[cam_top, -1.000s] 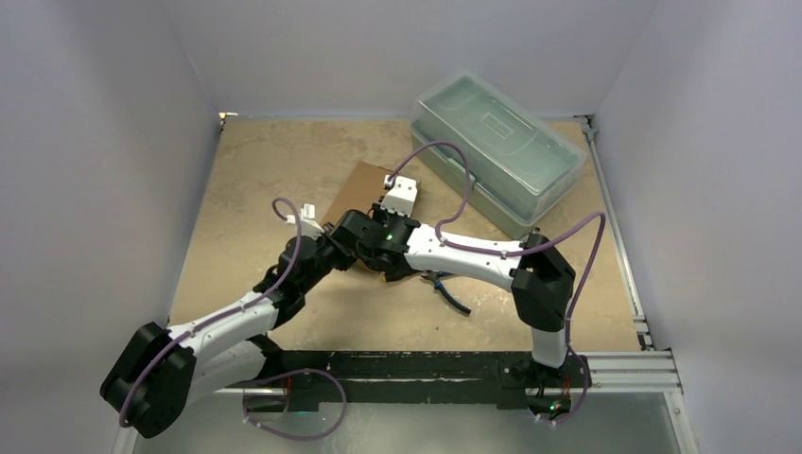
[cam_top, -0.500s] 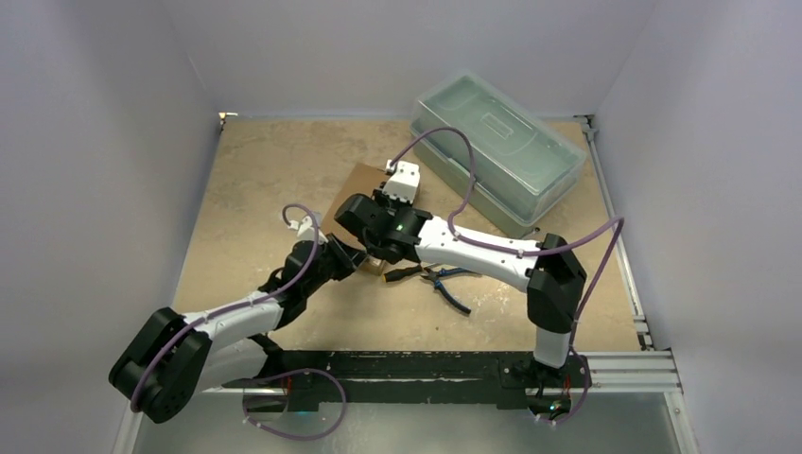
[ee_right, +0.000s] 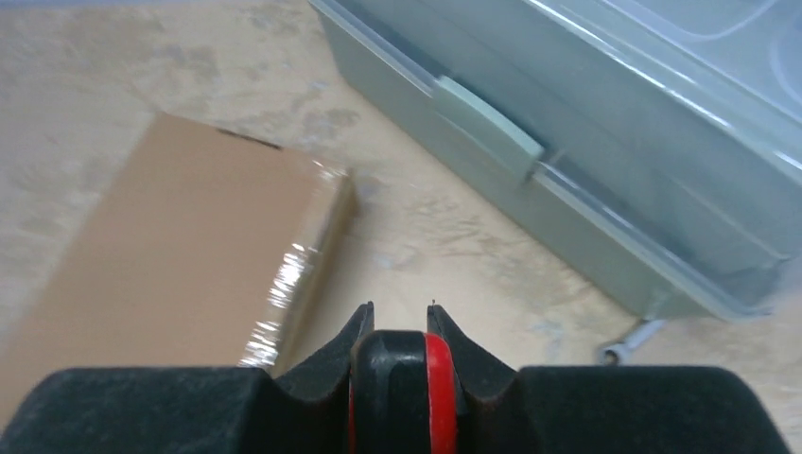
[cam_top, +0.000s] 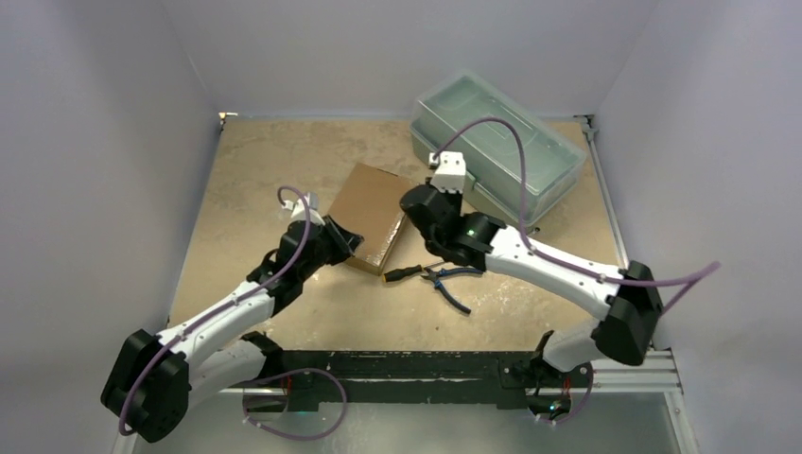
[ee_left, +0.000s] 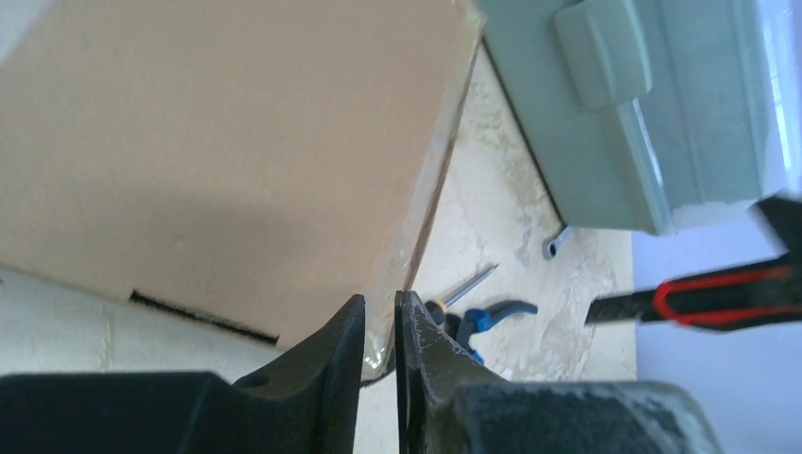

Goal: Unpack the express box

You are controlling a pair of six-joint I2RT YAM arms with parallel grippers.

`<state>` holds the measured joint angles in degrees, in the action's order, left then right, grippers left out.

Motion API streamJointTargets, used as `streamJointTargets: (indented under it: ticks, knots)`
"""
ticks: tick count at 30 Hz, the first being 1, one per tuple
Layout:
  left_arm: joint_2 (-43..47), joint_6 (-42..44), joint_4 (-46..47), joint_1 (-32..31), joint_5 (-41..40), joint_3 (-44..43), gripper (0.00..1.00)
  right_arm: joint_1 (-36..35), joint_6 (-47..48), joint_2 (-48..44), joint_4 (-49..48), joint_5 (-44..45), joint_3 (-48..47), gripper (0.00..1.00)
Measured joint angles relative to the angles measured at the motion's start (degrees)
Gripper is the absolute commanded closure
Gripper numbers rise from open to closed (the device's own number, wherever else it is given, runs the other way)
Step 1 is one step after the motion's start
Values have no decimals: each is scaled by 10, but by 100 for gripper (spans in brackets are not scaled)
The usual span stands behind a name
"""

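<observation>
The left fingers (ee_left: 421, 340), nearly together with only a slit between them, hover above the one express box (cam_top: 372, 213), which lies closed in the middle of the bench (cam_top: 255, 180). The right fingers (ee_right: 331, 364) are clamped on a black-and-red tool (ee_right: 407, 378). Nearby lie one plastic toolbox (cam_top: 496, 151), one pair of pliers (cam_top: 452, 284), one screwdriver (cam_top: 402, 274) and one small wrench (ee_right: 624, 345).

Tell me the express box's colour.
Plain brown; the express box shows best in the top external view.

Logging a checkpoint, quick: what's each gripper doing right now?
Left gripper: closed to a sliver above the express box; holding nothing.
Right gripper: closed on a black-and-red tool.
</observation>
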<state>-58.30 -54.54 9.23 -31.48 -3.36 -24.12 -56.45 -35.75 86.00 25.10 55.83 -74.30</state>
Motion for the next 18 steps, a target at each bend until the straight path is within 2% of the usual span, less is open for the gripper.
streamJointTargets:
  ticks: [3, 6, 11, 18]
  knots:
    - [8, 22, -43, 15, 0, -40, 81, 14, 47, -57, 9, -25, 67, 100]
    - [8, 61, -99, 30, 0, -91, 80, 25, 75, -76, 34, -34, 91, 100]
    - [7, 135, -165, 41, -21, -176, 79, 39, 134, -56, 57, -31, 108, 100]
    - [37, 223, -219, 41, -78, -231, 77, 94, 273, -20, 1, -126, 121, 100]
